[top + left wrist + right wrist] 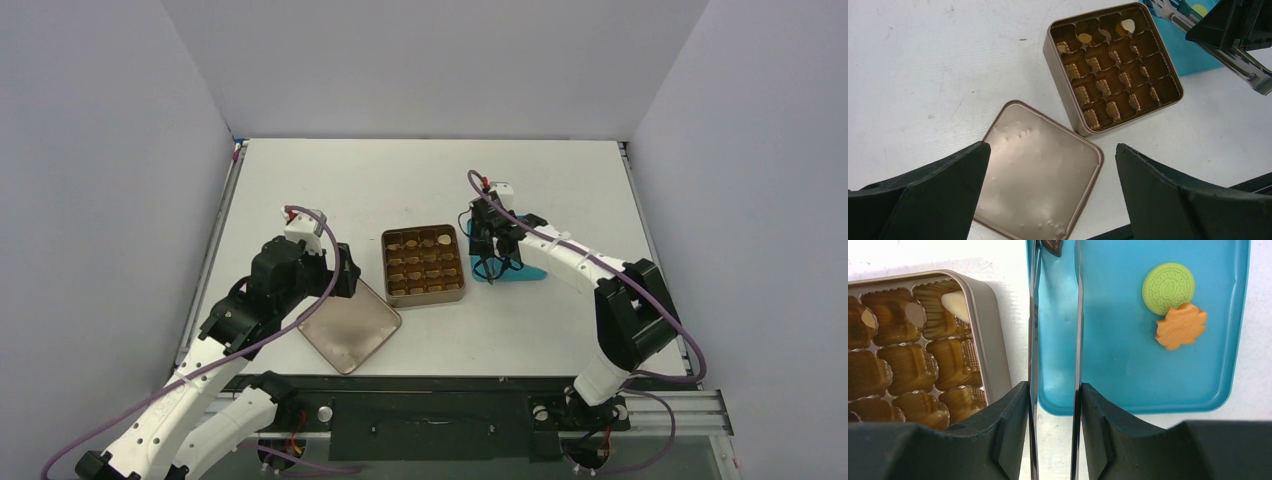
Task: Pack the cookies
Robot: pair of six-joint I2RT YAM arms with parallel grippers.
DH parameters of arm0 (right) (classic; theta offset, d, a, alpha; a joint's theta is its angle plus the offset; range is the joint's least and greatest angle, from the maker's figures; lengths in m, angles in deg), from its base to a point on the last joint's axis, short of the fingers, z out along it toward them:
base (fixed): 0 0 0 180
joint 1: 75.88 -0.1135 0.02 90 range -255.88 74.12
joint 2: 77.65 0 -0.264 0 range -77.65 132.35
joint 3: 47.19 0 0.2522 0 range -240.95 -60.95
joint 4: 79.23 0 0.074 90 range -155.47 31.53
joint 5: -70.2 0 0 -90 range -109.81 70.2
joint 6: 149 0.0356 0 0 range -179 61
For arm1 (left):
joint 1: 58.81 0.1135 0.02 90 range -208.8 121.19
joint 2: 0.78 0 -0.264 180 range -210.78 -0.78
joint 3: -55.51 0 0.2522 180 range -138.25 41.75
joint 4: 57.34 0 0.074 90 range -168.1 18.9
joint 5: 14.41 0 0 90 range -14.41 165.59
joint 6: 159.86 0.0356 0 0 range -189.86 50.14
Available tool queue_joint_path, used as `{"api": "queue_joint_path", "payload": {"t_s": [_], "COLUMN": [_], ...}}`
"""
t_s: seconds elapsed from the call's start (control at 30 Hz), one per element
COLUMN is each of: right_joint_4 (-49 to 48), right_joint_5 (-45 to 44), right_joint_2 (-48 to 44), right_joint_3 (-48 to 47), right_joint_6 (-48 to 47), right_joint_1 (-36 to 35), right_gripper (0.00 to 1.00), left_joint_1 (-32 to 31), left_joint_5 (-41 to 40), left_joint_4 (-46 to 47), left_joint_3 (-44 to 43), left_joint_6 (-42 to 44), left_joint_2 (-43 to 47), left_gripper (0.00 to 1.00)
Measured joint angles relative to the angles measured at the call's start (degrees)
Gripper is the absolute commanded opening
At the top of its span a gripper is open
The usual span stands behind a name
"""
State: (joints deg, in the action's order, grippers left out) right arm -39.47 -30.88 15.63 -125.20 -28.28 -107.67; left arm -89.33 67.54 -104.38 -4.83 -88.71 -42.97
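On the blue tray [1128, 375] lie a green round cookie [1168, 288] and an orange leaf-shaped cookie [1181, 326]. A dark cookie [1052, 246] shows at the top edge between the two arms of the metal tweezers [1079, 340]; I cannot tell whether they pinch it. My right gripper [1054, 390] is shut on the tweezers, over the tray's left end. The gold tin [385, 265] holds a cream cookie [1128, 25] and a yellowish one [1084, 37] in its far row. My left gripper [1053, 147] hangs open over the tin's lid [1040, 170], holding nothing.
The lid [350, 325] lies flat on the white table, left of and nearer than the tin. The blue tray [528, 270] sits just right of the tin, under the right arm. Grey walls close in the table on three sides.
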Motion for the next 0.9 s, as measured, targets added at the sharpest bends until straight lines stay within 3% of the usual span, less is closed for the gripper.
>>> {"api": "queue_joint_path", "payload": {"t_s": [0.23,0.67,0.9], "right_joint_4": [-0.7,-1.1,-1.0], "right_joint_5": [0.4,1.6,2.4], "right_joint_2": [1.6,2.2,1.0], "right_joint_3": [-1.4,-1.4,-1.4], "right_joint_6": [-0.1,-0.3,-0.1], "right_joint_1": [0.7,1.1,1.1], "right_gripper": [0.35,0.16,0.13], "left_joint_1": [0.0,0.0,0.0], "left_joint_5": [0.0,0.0,0.0], "left_joint_4": [0.0,0.0,0.0], "left_joint_3": [0.0,0.0,0.0], "left_joint_6": [0.0,0.0,0.0], "left_joint_2": [0.0,-0.3,-0.3], "left_gripper": [0.97,0.97,0.97]}}
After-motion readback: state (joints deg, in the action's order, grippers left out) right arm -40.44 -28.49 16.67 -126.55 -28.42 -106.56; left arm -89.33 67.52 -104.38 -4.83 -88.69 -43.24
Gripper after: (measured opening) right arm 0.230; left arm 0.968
